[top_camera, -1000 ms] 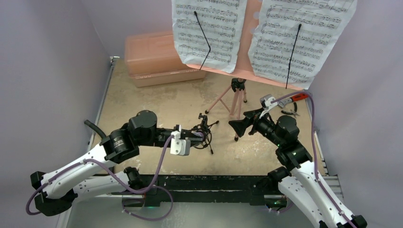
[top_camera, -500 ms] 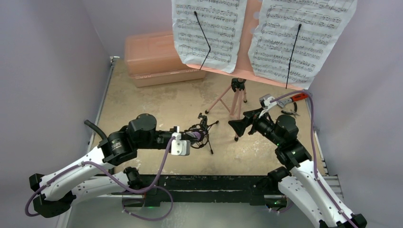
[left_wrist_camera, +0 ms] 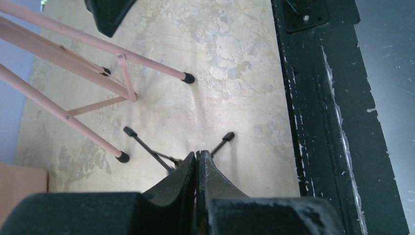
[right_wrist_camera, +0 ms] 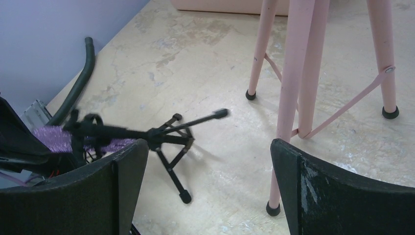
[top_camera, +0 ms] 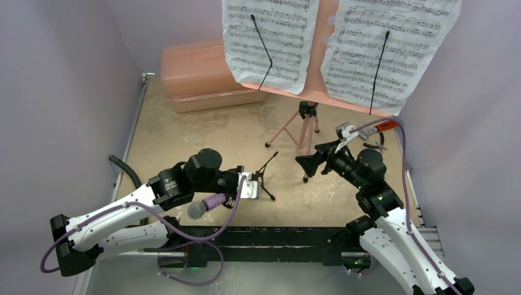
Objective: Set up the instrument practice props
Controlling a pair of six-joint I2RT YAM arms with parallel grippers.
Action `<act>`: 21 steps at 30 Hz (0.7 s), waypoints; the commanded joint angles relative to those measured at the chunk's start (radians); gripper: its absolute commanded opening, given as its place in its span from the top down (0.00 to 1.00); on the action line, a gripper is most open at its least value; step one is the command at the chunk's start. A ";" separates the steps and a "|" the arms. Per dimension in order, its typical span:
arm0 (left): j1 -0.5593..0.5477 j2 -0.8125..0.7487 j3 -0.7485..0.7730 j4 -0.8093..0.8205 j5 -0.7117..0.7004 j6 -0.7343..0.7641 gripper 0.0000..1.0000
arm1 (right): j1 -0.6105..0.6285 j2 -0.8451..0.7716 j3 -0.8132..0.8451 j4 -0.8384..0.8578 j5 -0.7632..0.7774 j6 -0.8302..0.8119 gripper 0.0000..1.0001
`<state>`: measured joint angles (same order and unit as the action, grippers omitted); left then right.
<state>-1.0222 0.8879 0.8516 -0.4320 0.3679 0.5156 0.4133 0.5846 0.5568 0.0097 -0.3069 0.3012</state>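
The pink music stand (top_camera: 305,126) stands at the back on tripod legs (right_wrist_camera: 293,73), holding two white sheet-music pages (top_camera: 270,40). The small black mic stand (top_camera: 264,175) is tipped over, its legs (left_wrist_camera: 222,141) just past my left gripper (left_wrist_camera: 197,156). That gripper (top_camera: 255,181) is shut on the stand's thin stem. The purple glitter microphone (top_camera: 206,204) sits in the stand's clip and points toward the near edge; it also shows in the right wrist view (right_wrist_camera: 51,137). My right gripper (right_wrist_camera: 209,147) hangs open beside the pink legs, facing the mic stand (right_wrist_camera: 166,129).
A salmon-pink lidded case (top_camera: 209,74) sits at the back left. A red-handled tool (top_camera: 386,125) lies at the right wall. A black hose (top_camera: 120,167) curves along the left side. The black rail (top_camera: 270,236) runs along the near edge.
My left gripper has closed and rolled, tipping the mic stand over. The purple microphone has swung from above the stand down toward the near edge. The right arm has not moved.
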 commanded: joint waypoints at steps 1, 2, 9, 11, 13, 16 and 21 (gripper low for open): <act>0.002 -0.015 0.009 0.098 0.029 -0.009 0.98 | 0.000 -0.018 0.036 0.008 -0.011 -0.013 0.02; 0.002 -0.020 0.009 0.110 0.028 -0.013 0.98 | 0.000 -0.021 0.034 0.006 -0.011 -0.014 0.02; 0.002 -0.067 0.011 0.143 -0.045 -0.084 0.89 | 0.000 -0.025 0.025 0.021 -0.009 -0.008 0.02; 0.001 -0.083 0.012 0.123 -0.083 -0.115 0.84 | 0.000 -0.022 0.025 0.027 -0.010 -0.005 0.02; 0.002 -0.104 0.014 0.081 -0.140 -0.164 0.76 | 0.000 -0.019 0.027 0.026 -0.012 -0.006 0.02; 0.002 -0.129 0.044 -0.013 -0.250 -0.270 0.66 | -0.001 -0.020 0.024 0.026 -0.012 -0.010 0.02; 0.002 -0.127 0.118 -0.208 -0.409 -0.523 0.49 | -0.001 -0.020 0.011 0.030 -0.018 0.001 0.02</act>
<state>-1.0222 0.7635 0.8864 -0.4839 0.1242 0.2382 0.4133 0.5690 0.5568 0.0044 -0.3069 0.3016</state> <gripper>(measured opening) 0.477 0.976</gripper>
